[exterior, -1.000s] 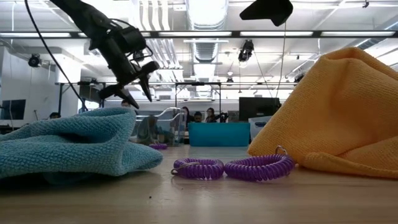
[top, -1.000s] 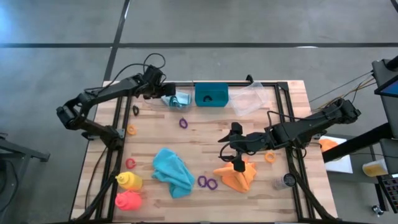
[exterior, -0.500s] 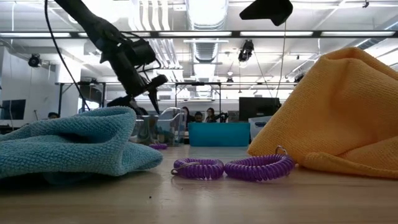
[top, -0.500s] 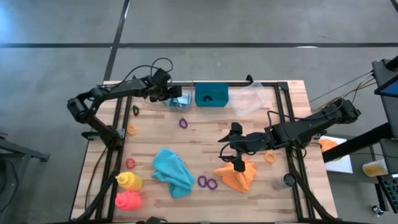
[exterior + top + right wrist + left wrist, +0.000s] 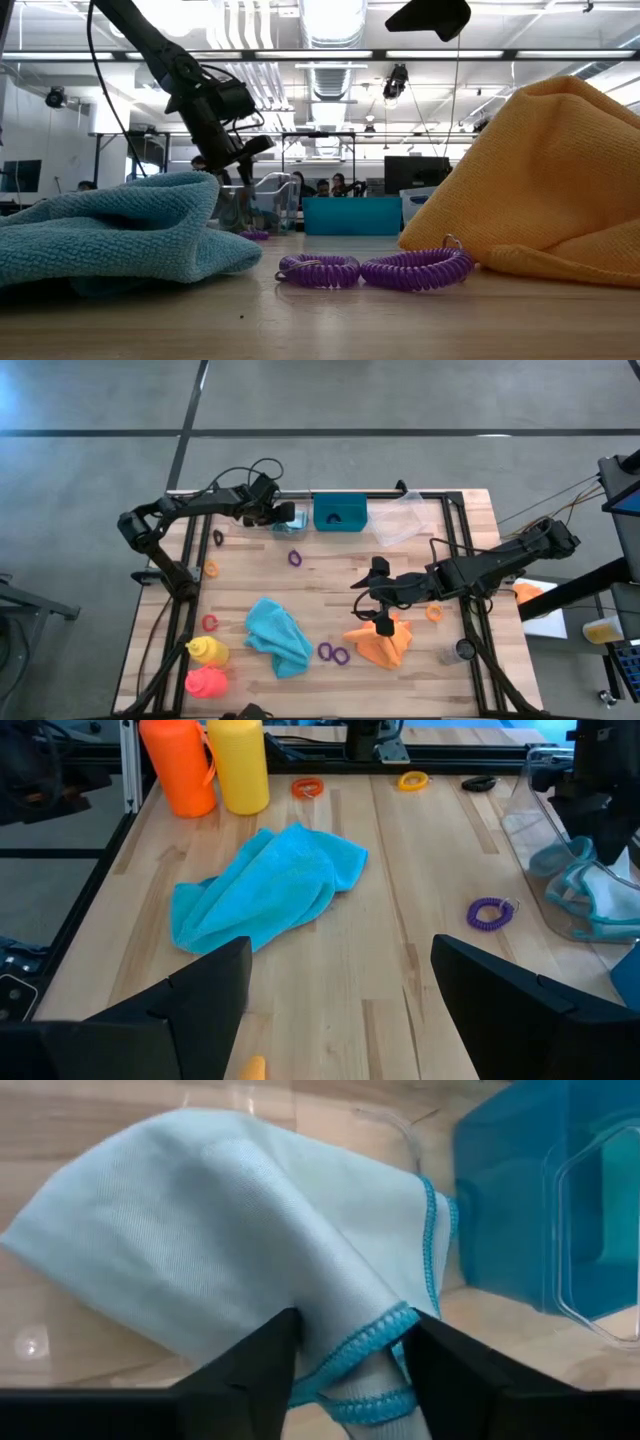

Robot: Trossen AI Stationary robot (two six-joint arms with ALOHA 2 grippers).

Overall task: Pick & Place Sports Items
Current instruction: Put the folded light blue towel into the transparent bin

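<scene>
**Left arm pinching the pale blue cloth at the back of the table**

High view: the left gripper (image 5: 280, 513) sits over the pale blue cloth (image 5: 288, 518), which lies in a clear tray (image 5: 272, 523) just beside the teal bin (image 5: 339, 512) at the far edge. The right gripper (image 5: 381, 622) hangs over the orange cloth (image 5: 383, 643), jaws apart, holding nothing.

Low view: the left arm comes down behind the teal cloth (image 5: 105, 235); its fingertips are hidden, so nothing to tell here. Purple rings (image 5: 375, 270) lie up front.

Left wrist view: the fingers (image 5: 255, 1370) straddle a raised fold of the pale blue cloth with its stitched hem between them; whether they've actually bitten yet, can't tell.

Right wrist view: the teal cloth, yellow bottle (image 5: 239, 765) and purple ring (image 5: 488, 913) lie untouched.

Handling guess: light, floppy, drapes when lifted. That bunched ridge looks like the best hold; the thin hem alone could slip.
</scene>
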